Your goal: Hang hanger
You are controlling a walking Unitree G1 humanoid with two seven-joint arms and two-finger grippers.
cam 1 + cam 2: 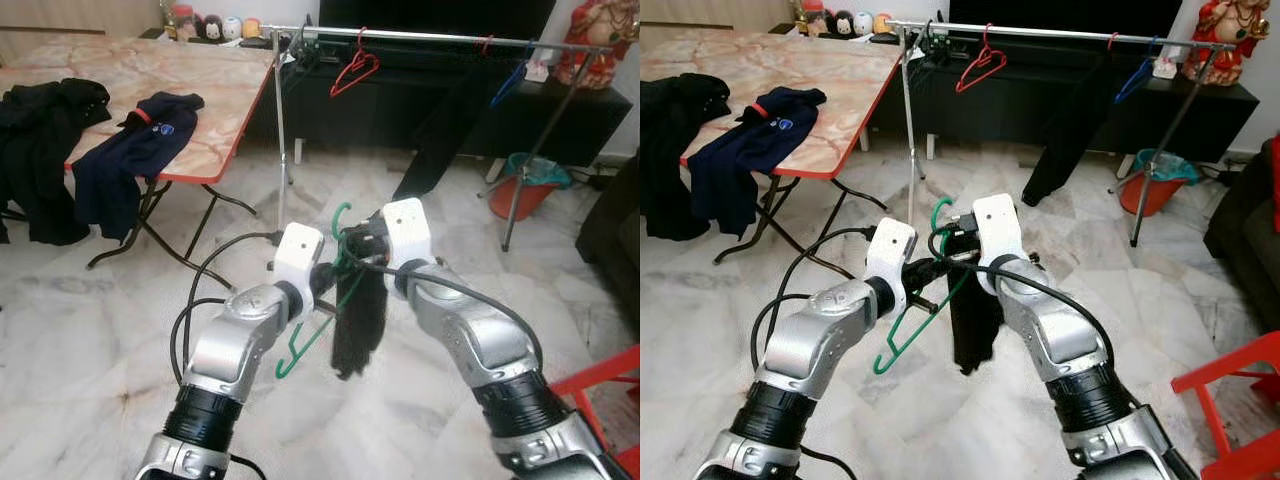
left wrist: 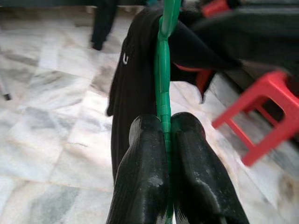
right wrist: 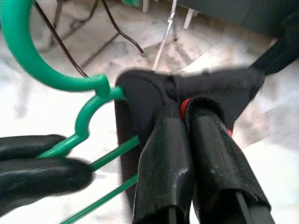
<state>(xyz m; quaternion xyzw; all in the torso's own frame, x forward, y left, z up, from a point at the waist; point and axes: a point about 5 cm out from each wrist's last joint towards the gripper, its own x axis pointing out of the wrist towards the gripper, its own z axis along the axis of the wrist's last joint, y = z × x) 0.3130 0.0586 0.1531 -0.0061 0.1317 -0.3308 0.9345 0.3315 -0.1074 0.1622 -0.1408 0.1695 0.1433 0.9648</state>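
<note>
I hold a green plastic hanger [image 1: 296, 358] low in front of me, with a black garment [image 1: 360, 320] draped over it. My left gripper [image 2: 164, 123] is shut on the hanger's green bar [image 2: 163, 70]. My right gripper [image 3: 182, 112] is shut on the garment's collar [image 3: 149, 93], beside the hanger's hook [image 3: 32, 60]. Both grippers meet in the middle above the marble floor. Farther ahead stands the metal clothes rail [image 1: 430, 37], carrying a red hanger [image 1: 352, 68], a blue hanger [image 1: 510, 80] and dark trousers [image 1: 440, 120].
A folding table [image 1: 210, 100] with a navy shirt [image 1: 150, 135] and black clothes [image 1: 40, 130] stands at the left. An orange bucket [image 1: 525, 185] sits by the rail's right legs. A red stool [image 1: 600, 380] is close on my right. A dark cabinet lies behind the rail.
</note>
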